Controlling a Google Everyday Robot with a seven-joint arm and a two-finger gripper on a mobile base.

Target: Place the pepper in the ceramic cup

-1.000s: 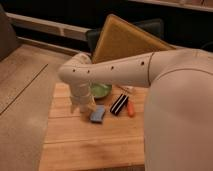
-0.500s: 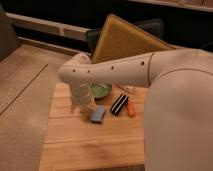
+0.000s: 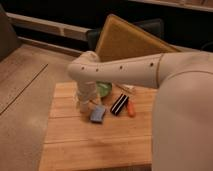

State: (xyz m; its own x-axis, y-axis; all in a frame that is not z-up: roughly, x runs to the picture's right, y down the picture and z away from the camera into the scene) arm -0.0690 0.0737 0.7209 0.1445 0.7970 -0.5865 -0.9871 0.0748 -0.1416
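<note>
- While the pepper (image 3: 131, 108) lay on the wooden table (image 3: 65, 145) with nothing gripping it, the task looked to be at its first step: the reach, with no pick-up made yet.
- At the left, the gripper (image 3: 84, 104) hung at the end of the downturned forearm. It was high over the table's left part and well apart from the pepper. It was partly open.
- One ceramic cup belonged to the task, but it could not be told apart from the pale wrist there. It was probably hidden behind or just beside the gripper.
- Just right of the gripper lay one blue sponge (image 3: 98, 114). Behind it stood one green bowl (image 3: 104, 89), partly covered by the arm.
- Further right lay one black-and-white striped block (image 3: 119, 104), slanted.
- Rightmost of these lay the single pepper, orange-red, just beside the block's right side.
- The next move, as a judgement, called for carrying the gripper rightward past sponge and block. It would then need to lower over the pepper and close on it without nudging the block.
</note>
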